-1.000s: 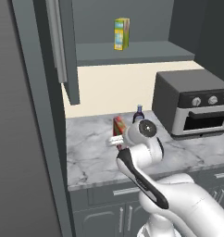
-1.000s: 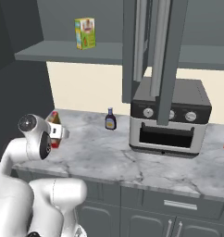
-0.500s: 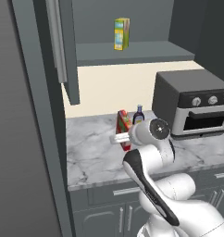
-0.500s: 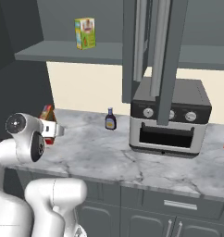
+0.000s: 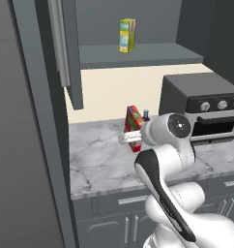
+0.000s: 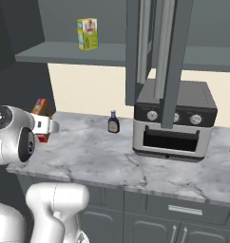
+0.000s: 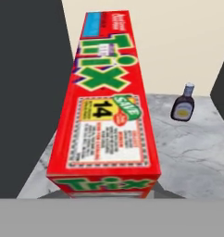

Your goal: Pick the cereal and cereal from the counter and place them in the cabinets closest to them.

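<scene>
Gripper (image 5: pixel 130 138) clamped on red cereal box (image 5: pixel 134 127), its green lettering clear in hand view.

We see a slim red cardboard cereal box (image 7: pixel 111 115) with green lettering, on its long narrow edge above the grey marble surface (image 5: pixel 99 160), below open dark grey wall cabinets (image 5: pixel 138 53).

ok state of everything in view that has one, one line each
gripper: shut on the red cereal box
red cereal box: on its long narrow edge, gripped; whether lifted or on the counter unclear
yellow-green carton: upright on the open cabinet shelf
cabinet door: swung open
sauce bottle: upright on the counter, capped
toaster oven: door closed
</scene>
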